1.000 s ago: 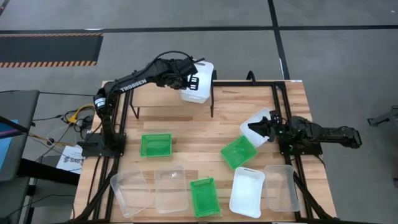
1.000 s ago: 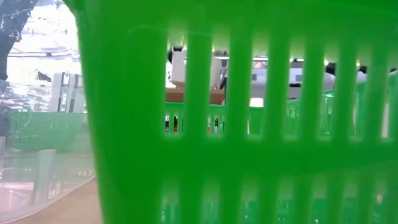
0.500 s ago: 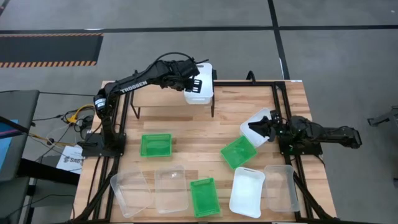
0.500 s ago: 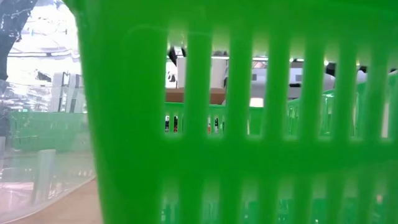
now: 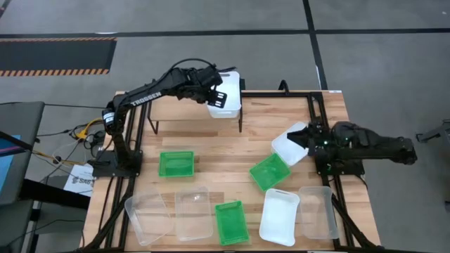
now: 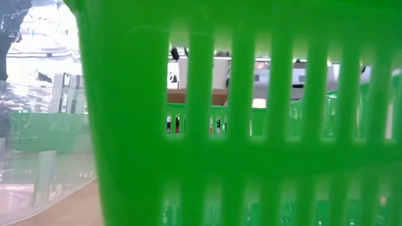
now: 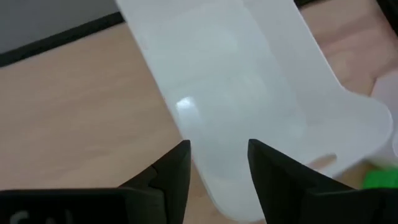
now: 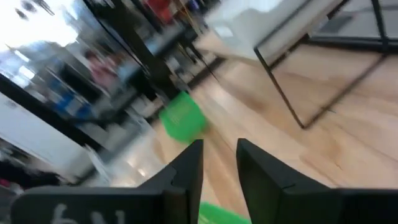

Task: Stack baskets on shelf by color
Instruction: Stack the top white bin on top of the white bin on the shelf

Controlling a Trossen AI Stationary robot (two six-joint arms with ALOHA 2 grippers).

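Observation:
My left gripper (image 5: 214,91) is part open at a white basket (image 5: 226,102) over the right end of the shelf (image 5: 183,105). My right gripper (image 5: 308,138) hovers near the table's right edge, open a little and empty, just right of a second white basket (image 5: 290,145). That basket leans on a green basket (image 5: 269,171). A third white basket (image 5: 279,216), two more green baskets (image 5: 176,163) (image 5: 230,221) and three clear ones (image 5: 148,216) (image 5: 192,212) (image 5: 318,211) lie on the table. My left gripper no longer pinches the white basket's wall (image 7: 217,134) between its two fingers (image 7: 177,165), near one end. The basket stretches away from the fingers over the shelf board (image 7: 74,112). I cannot tell whether its bottom rests on the board.
A green basket wall (image 6: 239,113) stands right in front of the low camera and hides nearly all of that view. Black frame rails (image 5: 313,105) run along the table's far and side edges. Bare wood lies between the shelf and the near row of baskets.
My left gripper has opened part way at the white basket over the shelf's right end. My right gripper has risen a little near the white basket by the green one and closed slightly.

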